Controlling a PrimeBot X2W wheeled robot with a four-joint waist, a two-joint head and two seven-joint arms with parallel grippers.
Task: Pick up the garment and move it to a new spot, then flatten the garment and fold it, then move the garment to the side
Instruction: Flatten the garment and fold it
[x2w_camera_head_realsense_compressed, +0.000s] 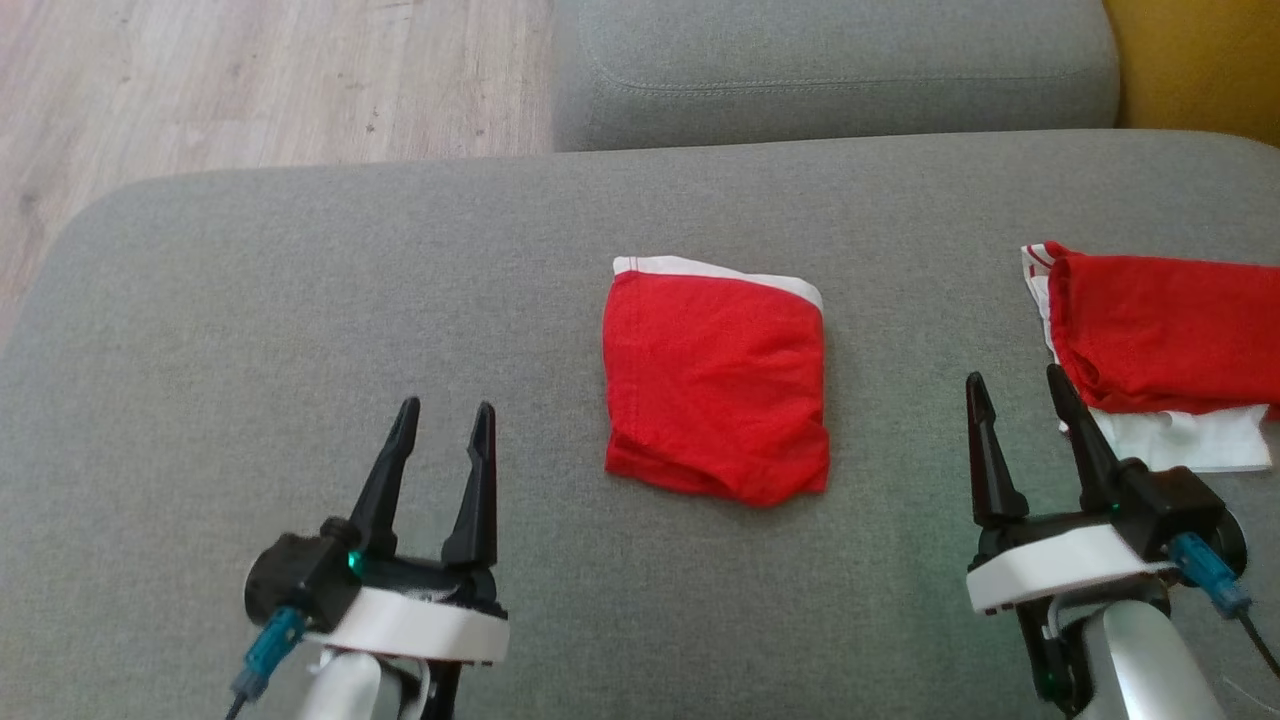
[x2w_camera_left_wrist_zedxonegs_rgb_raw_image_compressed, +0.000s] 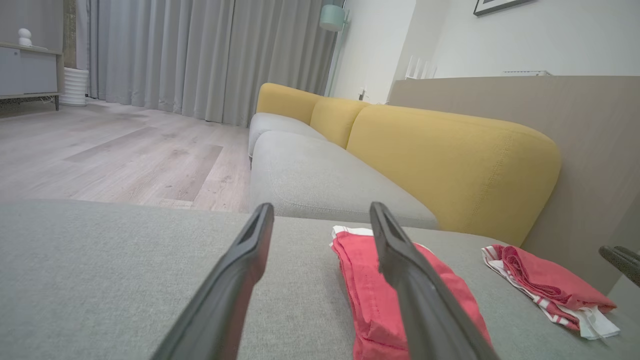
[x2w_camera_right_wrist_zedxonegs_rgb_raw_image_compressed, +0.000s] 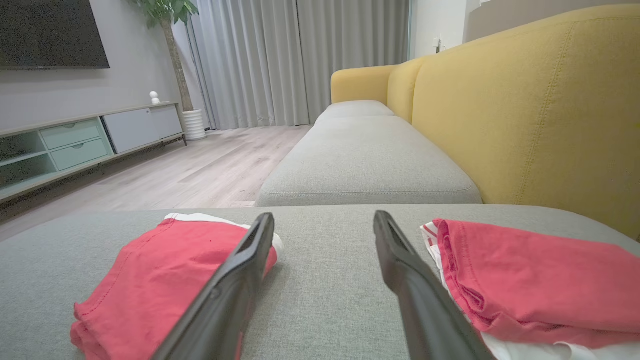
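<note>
Jaws gape empty on left gripper (x2w_camera_head_realsense_compressed: 447, 404) and right gripper (x2w_camera_head_realsense_compressed: 1015, 376); folded garment (x2w_camera_head_realsense_compressed: 715, 385) probably needs all layers pinched together, then moved aside.

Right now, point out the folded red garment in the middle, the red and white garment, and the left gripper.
folded red garment (x2w_camera_head_realsense_compressed: 715, 390): head view, centre of red panel.
red and white garment (x2w_camera_head_realsense_compressed: 1165, 335): head view, red upper layer.
left gripper (x2w_camera_head_realsense_compressed: 447, 405): head view, midway between fingertips.
</note>
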